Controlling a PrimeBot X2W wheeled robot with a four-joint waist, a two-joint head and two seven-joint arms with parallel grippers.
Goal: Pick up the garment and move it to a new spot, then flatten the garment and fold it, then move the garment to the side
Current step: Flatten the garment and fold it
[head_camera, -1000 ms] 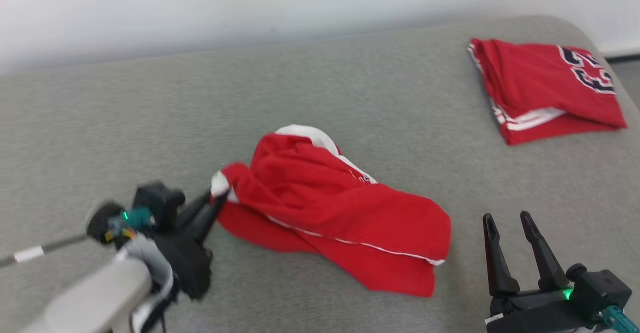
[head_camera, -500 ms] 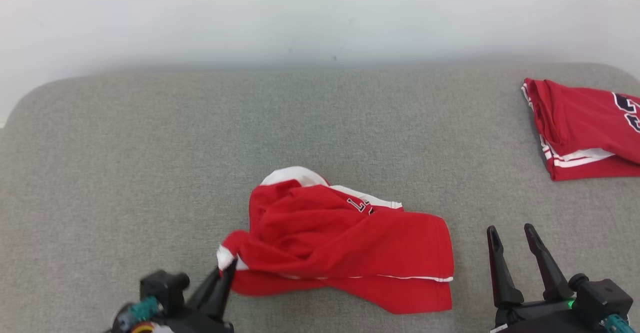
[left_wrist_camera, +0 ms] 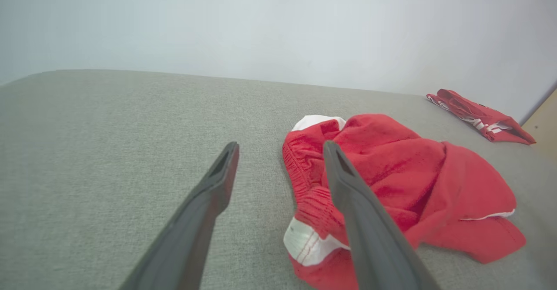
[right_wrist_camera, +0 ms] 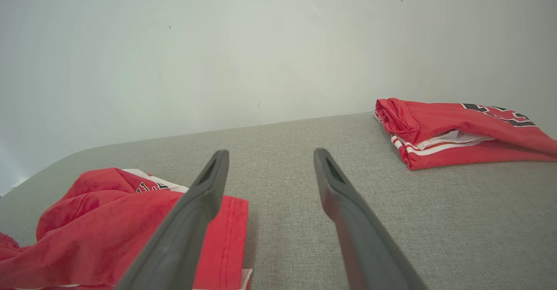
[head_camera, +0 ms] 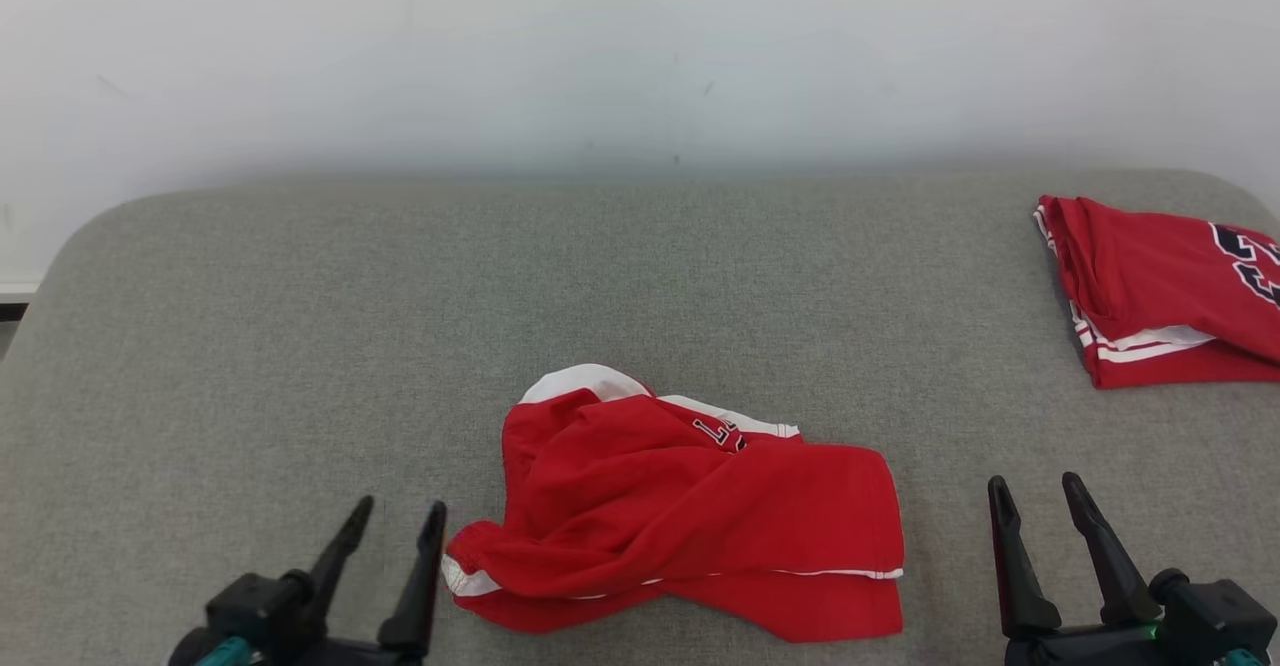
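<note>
A crumpled red garment (head_camera: 690,506) with white trim lies bunched on the grey padded surface (head_camera: 300,346), near its front middle. It also appears in the left wrist view as the garment (left_wrist_camera: 404,181) and in the right wrist view as the garment (right_wrist_camera: 87,229). My left gripper (head_camera: 398,516) stands open just left of the cloth's white-edged corner, nothing between its fingers. In its own view the left gripper (left_wrist_camera: 280,148) has its right finger in front of the cloth. My right gripper (head_camera: 1035,496) is open and empty, right of the garment; the right gripper (right_wrist_camera: 267,157) points over bare surface.
A second red garment (head_camera: 1160,291), folded, with dark lettering, lies at the far right of the surface; it also shows as the folded garment (right_wrist_camera: 452,129). A pale wall (head_camera: 600,46) rises behind. The surface's rounded left edge (head_camera: 60,246) drops off.
The left gripper let go of the garment's white-edged corner and opened; the cloth stayed bunched. The head camera has shifted, so the whole picture moved. The right gripper stayed open.
</note>
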